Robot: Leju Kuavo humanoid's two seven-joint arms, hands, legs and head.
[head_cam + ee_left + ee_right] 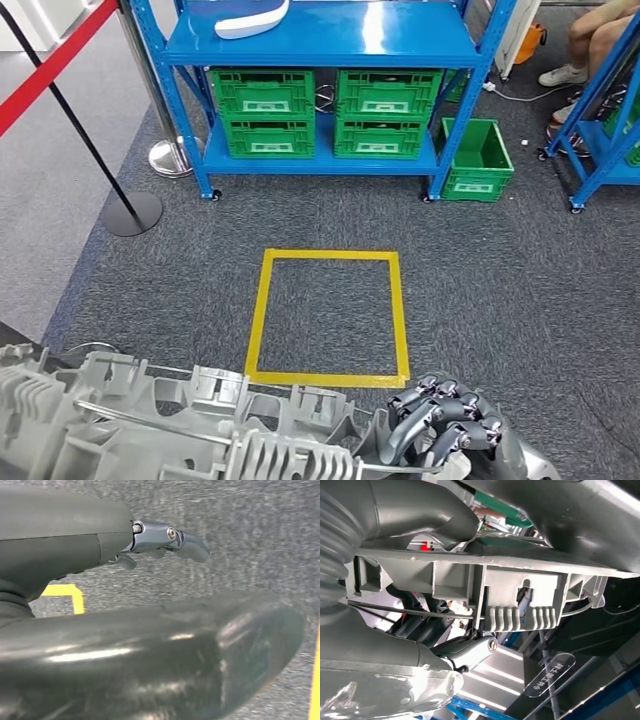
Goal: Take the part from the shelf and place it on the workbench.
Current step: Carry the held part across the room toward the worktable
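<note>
A large grey cast metal part (189, 430) with ribs and fins spans the bottom of the head view from the left edge to the lower right. My right hand (453, 420) grips its right end, dark fingers curled over the edge. In the right wrist view the part (508, 590) lies close across the frame, with my right hand (414, 650) wrapped around it. In the left wrist view my left hand (75, 545) hangs over grey carpet, one finger (170, 535) stretched out apart from the thick thumb (151, 660), nothing between them.
Ahead stands a blue shelf (324, 45) with green crates (264, 110) below and a white part (253, 20) on top. A yellow tape square (328, 315) marks the carpet. A green crate (475, 160), barrier posts (132, 212) and a person's legs (596, 40) are nearby.
</note>
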